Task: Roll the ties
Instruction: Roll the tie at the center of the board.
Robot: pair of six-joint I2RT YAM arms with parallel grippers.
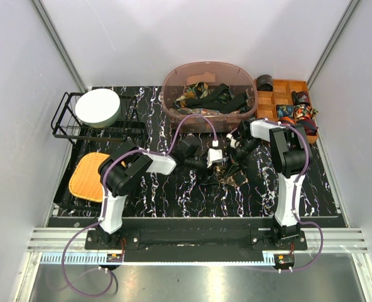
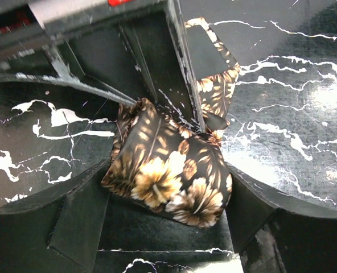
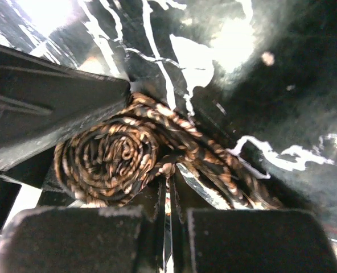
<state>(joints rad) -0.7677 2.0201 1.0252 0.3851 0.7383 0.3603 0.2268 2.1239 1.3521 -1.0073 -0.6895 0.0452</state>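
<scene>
We see the brown floral tie (image 2: 168,176) wound into a roll on the black mat (image 1: 173,195), about mid-table, where the two arms meet. From above it is nearly hidden under the wrists.

The left gripper (image 2: 169,183) stands spread, one finger on each side of the roll. The gaps are so narrow that we cannot tell whether the fingers touch the cloth. An unrolled stretch of the tie leads away from the roll and passes under the black fingers of the right gripper (image 3: 167,187).

Those fingers are slightly apart, with their tips against the roll beside its spiral end. We cannot make out whether any cloth is caught between them. A blurred dark bar (image 3: 43,102) cuts off the roll's left side.

At the far edge a tub (image 1: 173,82) holds tangled ties, partly behind its rim, and a wooden tray (image 1: 280,85) at the far right holds rolls too small to tell apart.
</scene>
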